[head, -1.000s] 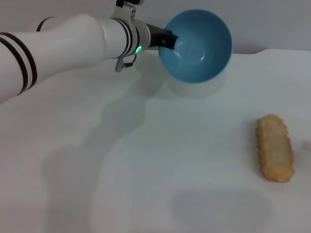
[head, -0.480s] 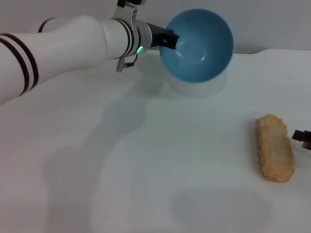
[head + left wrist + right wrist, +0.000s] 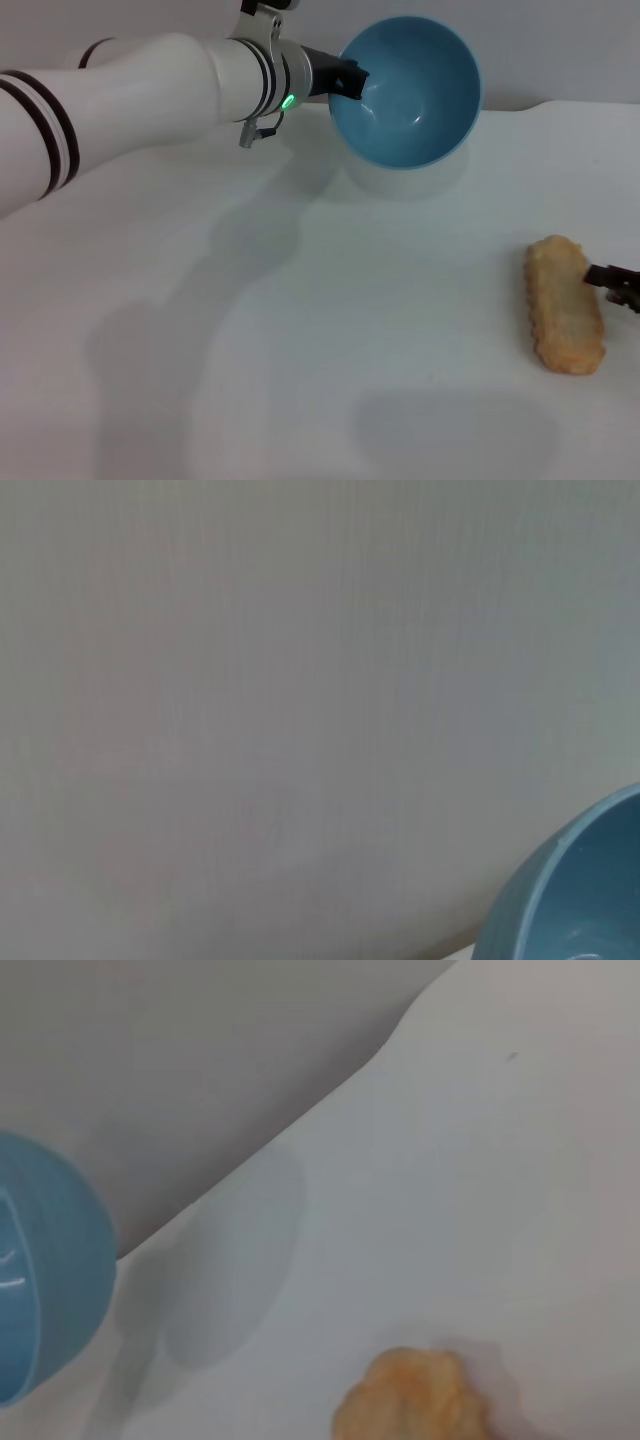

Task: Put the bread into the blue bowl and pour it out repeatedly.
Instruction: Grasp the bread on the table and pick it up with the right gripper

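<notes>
Now the bread [image 3: 565, 305] lies on the table [image 3: 330, 330], not in the blue bowl [image 3: 405, 92] yet.

The left gripper [image 3: 345, 80] pinches the bowl's rim and holds it up, tipped, empty, well apart from the bread. The right gripper [image 3: 618, 283] peeks in just beside the bread; I cannot tell how open it is. Picking up, dropping in and pouring are all left.

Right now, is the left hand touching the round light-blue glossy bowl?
Touching. The head view shows the left hand clamped on the rim of the round light-blue glossy bowl, holding it tilted above the table.
</notes>
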`<state>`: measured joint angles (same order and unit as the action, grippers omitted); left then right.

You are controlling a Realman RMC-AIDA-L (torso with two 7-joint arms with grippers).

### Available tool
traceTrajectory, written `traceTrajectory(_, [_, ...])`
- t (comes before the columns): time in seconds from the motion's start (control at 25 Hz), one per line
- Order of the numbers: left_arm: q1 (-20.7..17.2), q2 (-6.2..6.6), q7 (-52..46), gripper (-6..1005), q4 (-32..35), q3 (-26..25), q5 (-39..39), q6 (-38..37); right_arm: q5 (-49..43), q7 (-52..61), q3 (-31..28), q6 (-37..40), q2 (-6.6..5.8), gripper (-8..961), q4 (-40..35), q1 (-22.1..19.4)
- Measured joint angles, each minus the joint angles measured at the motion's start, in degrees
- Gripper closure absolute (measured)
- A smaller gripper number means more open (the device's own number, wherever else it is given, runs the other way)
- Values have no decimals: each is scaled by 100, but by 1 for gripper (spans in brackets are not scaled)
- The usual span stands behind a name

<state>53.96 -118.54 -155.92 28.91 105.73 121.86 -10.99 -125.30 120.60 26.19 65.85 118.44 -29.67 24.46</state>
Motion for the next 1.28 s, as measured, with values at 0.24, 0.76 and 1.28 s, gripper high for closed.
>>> traceTrajectory(0.24, [-15,-3,0,1001,0,8,-9,11,53,-203,-24,-260,21,419,302,205])
traceTrajectory(0.76, [-52,-8,-1,1000,53,11,-14,43,109,-275,469,-347,-2,435,560,317])
traceTrajectory(1.28, [-155,-7,-45,1001,88,17,-14,-42,839,-1244,492,297,32,639,47,196])
